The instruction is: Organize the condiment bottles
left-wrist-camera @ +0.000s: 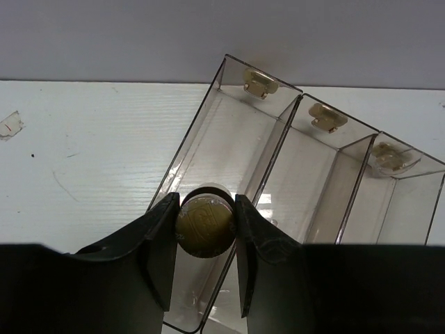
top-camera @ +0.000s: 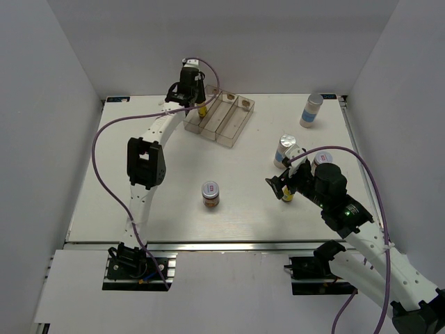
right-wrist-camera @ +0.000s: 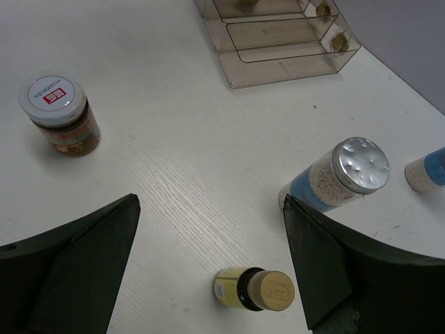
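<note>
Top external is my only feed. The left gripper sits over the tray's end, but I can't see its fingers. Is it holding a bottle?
Observer: Yes. The left wrist view shows the left gripper shut on a gold-capped bottle over the tray's outer compartment.
Operator: Anything else in the tray?
Observer: No other bottle shows in its three compartments.
Operator: And the other arm?
Observer: The right gripper is open. Its wrist view shows a slim yellow bottle on the table below its fingers, unclamped.
</note>
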Robot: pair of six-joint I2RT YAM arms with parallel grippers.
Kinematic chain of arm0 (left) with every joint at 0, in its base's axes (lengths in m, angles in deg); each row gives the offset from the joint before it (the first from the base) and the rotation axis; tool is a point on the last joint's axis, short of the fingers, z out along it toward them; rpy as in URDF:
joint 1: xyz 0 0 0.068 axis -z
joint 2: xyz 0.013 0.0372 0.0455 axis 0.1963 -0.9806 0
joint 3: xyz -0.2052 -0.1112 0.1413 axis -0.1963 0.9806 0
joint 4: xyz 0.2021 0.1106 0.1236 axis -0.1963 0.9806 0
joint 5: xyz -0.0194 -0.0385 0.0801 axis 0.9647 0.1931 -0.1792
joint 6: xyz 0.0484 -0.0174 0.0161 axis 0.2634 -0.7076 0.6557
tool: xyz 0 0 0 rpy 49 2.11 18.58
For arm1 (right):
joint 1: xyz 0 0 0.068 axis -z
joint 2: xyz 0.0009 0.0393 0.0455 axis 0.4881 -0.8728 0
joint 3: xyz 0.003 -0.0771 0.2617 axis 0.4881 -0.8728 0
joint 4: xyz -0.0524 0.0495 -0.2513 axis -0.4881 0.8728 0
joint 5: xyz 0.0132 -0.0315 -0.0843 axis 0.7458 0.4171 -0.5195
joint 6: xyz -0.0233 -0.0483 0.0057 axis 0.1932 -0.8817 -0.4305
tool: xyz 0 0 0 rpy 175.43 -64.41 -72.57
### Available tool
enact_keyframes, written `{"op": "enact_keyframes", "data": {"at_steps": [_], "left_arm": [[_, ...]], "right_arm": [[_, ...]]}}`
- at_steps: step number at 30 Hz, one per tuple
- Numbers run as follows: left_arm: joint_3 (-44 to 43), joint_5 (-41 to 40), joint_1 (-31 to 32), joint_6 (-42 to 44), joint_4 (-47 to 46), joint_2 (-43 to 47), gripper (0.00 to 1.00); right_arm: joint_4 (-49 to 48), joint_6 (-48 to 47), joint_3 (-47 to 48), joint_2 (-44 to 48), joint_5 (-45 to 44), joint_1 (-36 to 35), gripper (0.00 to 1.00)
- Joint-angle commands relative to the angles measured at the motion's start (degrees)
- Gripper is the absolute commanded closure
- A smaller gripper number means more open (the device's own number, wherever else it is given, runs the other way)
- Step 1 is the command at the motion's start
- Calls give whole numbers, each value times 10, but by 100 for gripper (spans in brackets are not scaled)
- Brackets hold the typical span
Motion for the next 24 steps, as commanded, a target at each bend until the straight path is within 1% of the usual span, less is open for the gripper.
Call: {"op": "enact_keyframes", "data": {"at_steps": [1,4,5,7,8,11,15,19,22,24], "left_arm": [[-31,-10,6,9,-31,23,69],[-31,-10,8,11,-27,22,56],[-31,-11,9,12,-26,21,50],[-31,-11,10,14,-24,20,42],[-31,-13,11,15,-23,20,35],[-32,-19,16,20,-21,22,27],[-33,-22,16,21,-17,26,22],[-34,-19,16,28,-15,49,20],[-31,-5,16,33,-8,93,20],[-16,11,16,34,-4,148,20]], "right_arm": [[-20,-5,-2,2,-10,-3,11],[-20,-5,-2,2,-12,-3,11],[-20,-5,-2,2,-11,-3,11],[-20,-5,-3,2,-12,-4,11],[-21,-5,-3,2,-12,-4,11],[-21,-5,-3,2,-12,-3,11],[-22,-5,-3,2,-15,-3,11],[-25,-5,-5,3,-16,-4,11],[-29,-6,-6,2,-22,-3,11],[-34,-6,-9,1,-35,-4,11]]}}
